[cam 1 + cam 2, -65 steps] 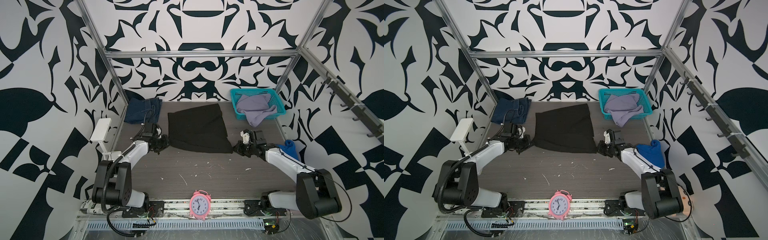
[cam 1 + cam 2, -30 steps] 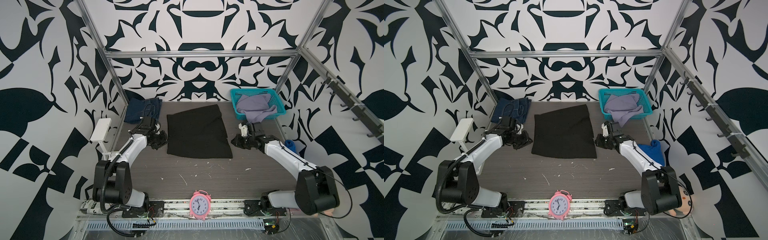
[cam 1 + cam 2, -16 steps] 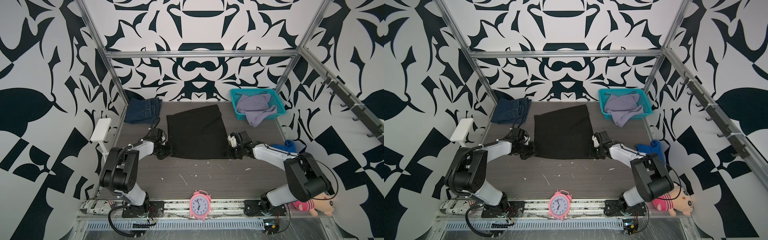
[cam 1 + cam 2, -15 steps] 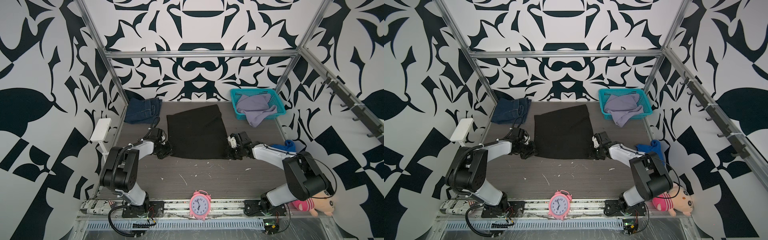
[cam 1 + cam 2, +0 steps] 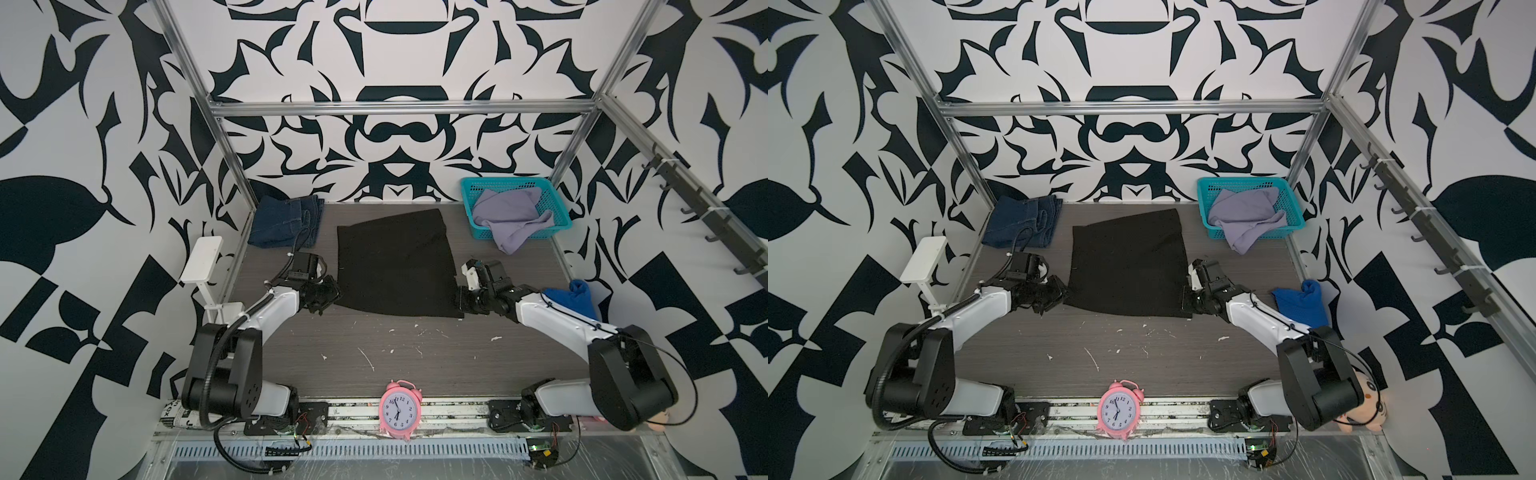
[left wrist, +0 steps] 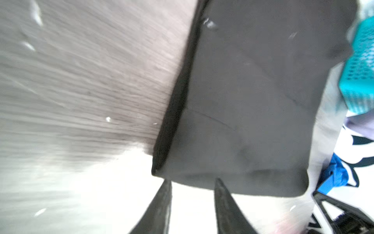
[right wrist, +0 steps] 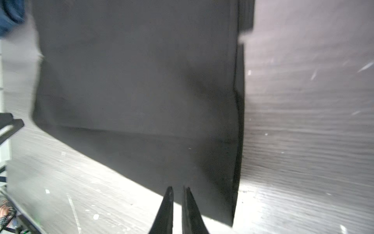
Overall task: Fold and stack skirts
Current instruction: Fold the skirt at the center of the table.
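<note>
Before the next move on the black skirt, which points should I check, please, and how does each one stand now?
1. The black skirt lies spread flat: ok.
2. The left claw is at its near corner: ok.
3. The left claw grips cloth: not ok; jaws apart, nothing between them.
4. The right claw grips the opposite near corner: cannot tell; narrow gap, tips over the skirt's edge.
5. The denim skirt and the lavender skirt lie apart from the black one: ok.
</note>
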`<state>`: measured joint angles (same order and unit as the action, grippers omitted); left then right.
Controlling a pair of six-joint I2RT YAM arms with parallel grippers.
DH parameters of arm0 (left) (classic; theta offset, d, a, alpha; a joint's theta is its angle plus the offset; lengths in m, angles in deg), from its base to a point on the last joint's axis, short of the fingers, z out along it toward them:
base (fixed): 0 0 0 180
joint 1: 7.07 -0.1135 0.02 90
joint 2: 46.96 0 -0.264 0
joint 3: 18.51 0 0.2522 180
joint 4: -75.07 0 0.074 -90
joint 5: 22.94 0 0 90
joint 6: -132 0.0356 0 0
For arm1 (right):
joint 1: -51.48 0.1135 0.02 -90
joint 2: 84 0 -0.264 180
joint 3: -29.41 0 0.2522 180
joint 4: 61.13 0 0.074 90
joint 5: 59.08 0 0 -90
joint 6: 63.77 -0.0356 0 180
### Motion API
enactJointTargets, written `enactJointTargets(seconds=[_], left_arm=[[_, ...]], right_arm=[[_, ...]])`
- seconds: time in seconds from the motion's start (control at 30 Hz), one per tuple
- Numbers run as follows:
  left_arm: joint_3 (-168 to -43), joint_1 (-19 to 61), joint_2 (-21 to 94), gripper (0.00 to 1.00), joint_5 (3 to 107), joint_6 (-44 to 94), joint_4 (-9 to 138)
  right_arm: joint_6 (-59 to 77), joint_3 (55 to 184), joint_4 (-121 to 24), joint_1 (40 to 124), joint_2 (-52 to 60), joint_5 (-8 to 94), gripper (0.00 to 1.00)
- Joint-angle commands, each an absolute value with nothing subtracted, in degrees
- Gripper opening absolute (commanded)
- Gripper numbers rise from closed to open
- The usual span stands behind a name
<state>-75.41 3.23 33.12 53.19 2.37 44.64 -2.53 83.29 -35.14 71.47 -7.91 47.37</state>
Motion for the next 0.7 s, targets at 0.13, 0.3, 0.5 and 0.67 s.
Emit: enactJointTargets(seconds=[0.13,0.3,0.5,0.67], left_arm=[[-70.6,2.4,37.9,0.46,51.6,-0.7,48.2],[-70.2,2.5,41.8,0.55,50.4,-0.8,51.9],[-69.4,2.5,43.0,0.28,50.2,-1.0,54.6],[-69.1,2.4,41.7,0.04,50.4,-0.7,54.4]], right_arm=[[-3.2,84.2,-34.5,70.5,-9.7,46.4,0.17],[-3.4,83.2,-34.7,70.3,-10.2,46.4,0.17],[-3.7,82.6,-35.0,70.0,-10.8,46.1,0.18],[-4.5,81.3,-34.7,68.7,-10.9,48.1,0.20]])
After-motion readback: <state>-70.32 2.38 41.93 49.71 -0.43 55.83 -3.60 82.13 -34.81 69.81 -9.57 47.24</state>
